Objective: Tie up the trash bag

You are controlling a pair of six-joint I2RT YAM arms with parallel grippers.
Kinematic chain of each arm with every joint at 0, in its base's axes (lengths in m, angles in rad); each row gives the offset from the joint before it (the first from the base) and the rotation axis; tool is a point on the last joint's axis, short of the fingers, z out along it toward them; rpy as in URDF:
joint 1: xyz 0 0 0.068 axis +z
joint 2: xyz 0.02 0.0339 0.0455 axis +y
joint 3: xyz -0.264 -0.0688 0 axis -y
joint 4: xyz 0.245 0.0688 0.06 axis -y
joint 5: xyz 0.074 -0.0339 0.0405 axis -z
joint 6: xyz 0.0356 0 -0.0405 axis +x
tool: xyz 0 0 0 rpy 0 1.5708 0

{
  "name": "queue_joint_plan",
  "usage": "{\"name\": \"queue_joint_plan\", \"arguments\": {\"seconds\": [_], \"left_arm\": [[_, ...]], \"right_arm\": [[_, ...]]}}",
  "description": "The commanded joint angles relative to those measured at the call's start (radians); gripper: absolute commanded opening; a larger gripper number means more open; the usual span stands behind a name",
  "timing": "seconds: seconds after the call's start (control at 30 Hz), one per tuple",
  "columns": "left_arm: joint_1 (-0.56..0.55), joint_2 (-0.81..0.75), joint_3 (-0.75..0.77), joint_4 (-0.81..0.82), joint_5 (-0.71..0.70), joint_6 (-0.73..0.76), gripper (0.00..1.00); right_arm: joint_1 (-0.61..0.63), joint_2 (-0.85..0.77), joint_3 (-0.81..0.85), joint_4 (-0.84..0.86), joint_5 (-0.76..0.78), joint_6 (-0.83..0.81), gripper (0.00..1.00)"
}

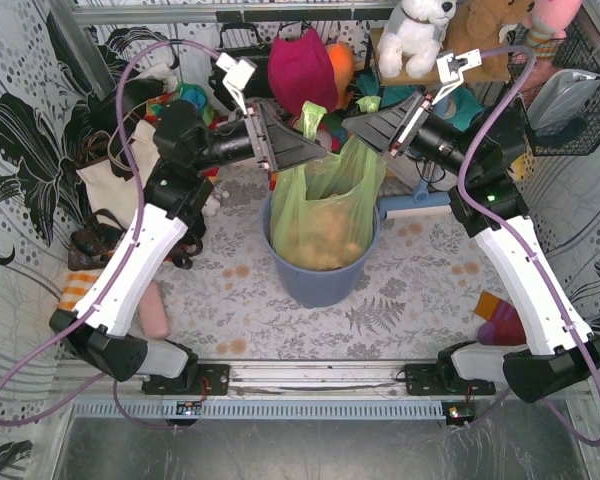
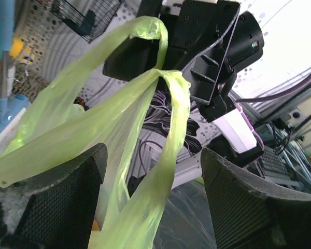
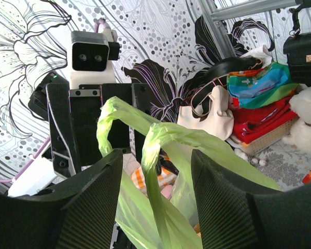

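The trash bag [image 1: 325,215] is thin light-green plastic with tan paper showing through, and it stands in a blue-grey bin [image 1: 325,285] at the table's middle. Its two handle loops stick up above the bin. My left gripper [image 1: 308,150] reaches in from the left, my right gripper [image 1: 365,125] from the right, and they face each other over the bag's mouth. In the left wrist view a handle strip [image 2: 168,155] hangs loose between the wide-apart fingers [image 2: 62,202] of the left gripper [image 2: 153,179]. In the right wrist view a handle loop [image 3: 160,140] stands untouched between the open fingers [image 3: 223,197].
Plush toys [image 1: 417,35] and a red bag [image 1: 300,70] crowd the back wall. A cream tote [image 1: 105,185] and a pink object [image 1: 155,305] lie on the left. A wire basket [image 1: 580,100] hangs at the right, and a blue tool [image 1: 415,205] lies to the right of the bin.
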Motion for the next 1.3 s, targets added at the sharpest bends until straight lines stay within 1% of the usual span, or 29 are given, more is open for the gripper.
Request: {"name": "queue_joint_plan", "arguments": {"seconds": [0.0, 0.13, 0.27, 0.37, 0.43, 0.5, 0.67, 0.77, 0.83, 0.9, 1.07, 1.13, 1.2, 1.27], "left_arm": [[-0.026, 0.030, 0.093, 0.061, 0.039, 0.009, 0.81], [-0.026, 0.073, 0.220, 0.068, 0.021, 0.008, 0.81], [-0.019, 0.077, 0.356, 0.086, -0.086, 0.017, 0.80], [-0.019, 0.060, 0.378, 0.120, -0.130, 0.013, 0.80], [-0.018, 0.059, 0.357, 0.169, -0.122, -0.025, 0.80], [-0.018, 0.049, 0.309, 0.206, -0.107, -0.062, 0.80], [-0.019, -0.014, 0.113, 0.248, -0.138, -0.069, 0.80], [-0.019, -0.019, 0.070, 0.277, -0.152, -0.082, 0.80], [-0.019, 0.005, 0.109, 0.268, -0.153, -0.082, 0.80], [-0.019, 0.039, 0.181, 0.250, -0.151, -0.081, 0.79], [-0.009, 0.126, 0.408, 0.192, -0.154, -0.082, 0.79], [0.003, 0.148, 0.474, 0.187, -0.152, -0.095, 0.79], [0.018, 0.158, 0.495, 0.206, -0.150, -0.122, 0.79], [0.026, 0.156, 0.481, 0.225, -0.144, -0.143, 0.79]], "right_arm": [[0.005, -0.026, 0.022, 0.011, 0.004, -0.003, 0.56], [0.005, -0.001, 0.079, 0.007, -0.001, 0.000, 0.56], [0.005, 0.077, 0.251, -0.041, -0.026, -0.005, 0.56], [0.020, 0.131, 0.377, -0.051, -0.048, 0.006, 0.55], [0.042, 0.147, 0.410, -0.046, -0.042, 0.008, 0.55], [0.062, 0.146, 0.398, -0.040, -0.034, 0.010, 0.55], [0.088, 0.077, 0.189, 0.041, 0.011, 0.033, 0.55], [0.094, 0.057, 0.108, 0.068, 0.039, 0.048, 0.54], [0.096, 0.062, 0.106, 0.067, 0.044, 0.048, 0.54], [0.099, 0.076, 0.139, 0.059, 0.041, 0.047, 0.53], [0.130, 0.148, 0.357, -0.026, 0.037, 0.003, 0.52], [0.153, 0.177, 0.442, -0.057, 0.038, -0.018, 0.52], [0.167, 0.194, 0.490, -0.076, 0.043, -0.031, 0.51], [0.167, 0.193, 0.485, -0.088, 0.054, -0.037, 0.51]]}}
